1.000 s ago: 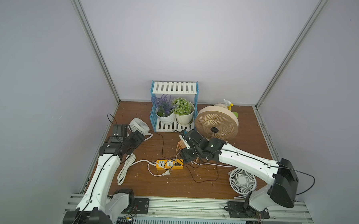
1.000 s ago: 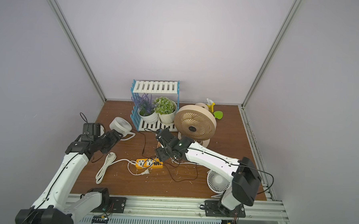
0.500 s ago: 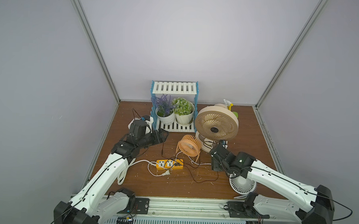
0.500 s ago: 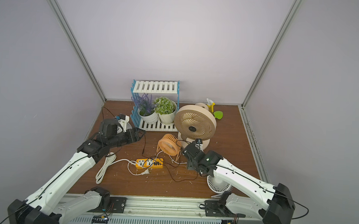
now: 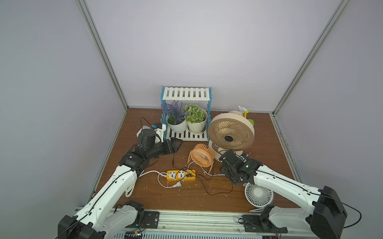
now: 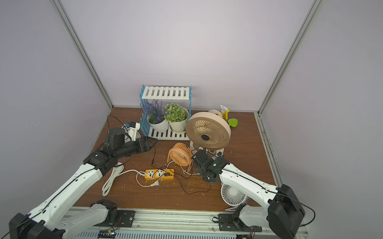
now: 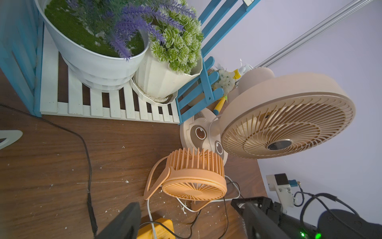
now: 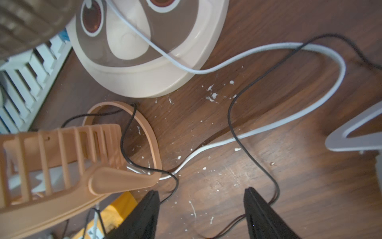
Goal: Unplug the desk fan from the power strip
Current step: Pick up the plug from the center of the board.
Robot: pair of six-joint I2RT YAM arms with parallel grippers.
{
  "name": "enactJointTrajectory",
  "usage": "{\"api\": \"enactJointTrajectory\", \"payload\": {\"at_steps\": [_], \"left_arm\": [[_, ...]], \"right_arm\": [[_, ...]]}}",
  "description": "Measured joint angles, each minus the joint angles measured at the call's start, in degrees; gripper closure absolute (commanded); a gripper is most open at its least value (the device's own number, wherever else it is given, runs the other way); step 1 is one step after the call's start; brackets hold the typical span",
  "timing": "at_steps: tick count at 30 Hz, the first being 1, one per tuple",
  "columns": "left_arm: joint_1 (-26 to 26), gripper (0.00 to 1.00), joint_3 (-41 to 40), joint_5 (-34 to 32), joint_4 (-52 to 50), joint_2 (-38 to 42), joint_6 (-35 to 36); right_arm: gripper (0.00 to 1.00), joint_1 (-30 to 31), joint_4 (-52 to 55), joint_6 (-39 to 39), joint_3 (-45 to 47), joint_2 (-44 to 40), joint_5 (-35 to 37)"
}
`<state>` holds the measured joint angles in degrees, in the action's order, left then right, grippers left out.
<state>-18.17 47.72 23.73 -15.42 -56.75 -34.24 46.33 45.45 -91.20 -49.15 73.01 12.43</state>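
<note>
Plain lilac-grey walls [image 5: 200, 47] box me in, one at the back and one on each side, joined by slanting aluminium corner posts [image 5: 99, 46]. Under me lies a dark brown wood-grain board [image 5: 267, 136], dotted with white crumbs [image 8: 210, 97]. A small blue-framed rack [image 5: 186, 94] with white slats sits against the back wall. A ribbed metal rail [image 5: 203, 222] runs along the near edge. The light is soft and even, with a pale glare on the board's near edge.

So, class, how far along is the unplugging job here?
Done: nothing; cords are still plugged into the power strip. In hand: left gripper and right gripper, open and empty, flank the small orange fan. Left: grip the fan's plug and pull it out.
</note>
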Motion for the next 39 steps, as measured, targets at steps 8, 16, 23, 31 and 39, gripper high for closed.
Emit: {"api": "enactJointTrajectory", "payload": {"at_steps": [8,16,23,31,39], "left_arm": [[0.0,0.17,0.0,-0.9,-2.4,1.8,0.7],[0.0,0.17,0.2,-1.0,-3.0,0.8,0.7],[0.0,0.17,0.2,-0.9,-3.2,0.8,0.7],[0.0,0.17,0.4,-0.9,-3.5,0.8,0.2],[0.0,0.17,0.4,-0.9,-3.4,1.0,-1.0]], "right_arm": [[0.35,-1.3,-3.5,-11.7,0.5,7.3,-1.5],[0.37,-2.5,-6.5,-15.5,0.6,12.8,-2.1],[0.43,-4.0,-7.6,-16.7,2.0,12.8,-1.8],[0.55,-4.6,-9.0,-17.0,1.9,14.3,-1.7],[0.84,-5.1,-10.2,-16.6,2.0,15.1,-1.6]]}}
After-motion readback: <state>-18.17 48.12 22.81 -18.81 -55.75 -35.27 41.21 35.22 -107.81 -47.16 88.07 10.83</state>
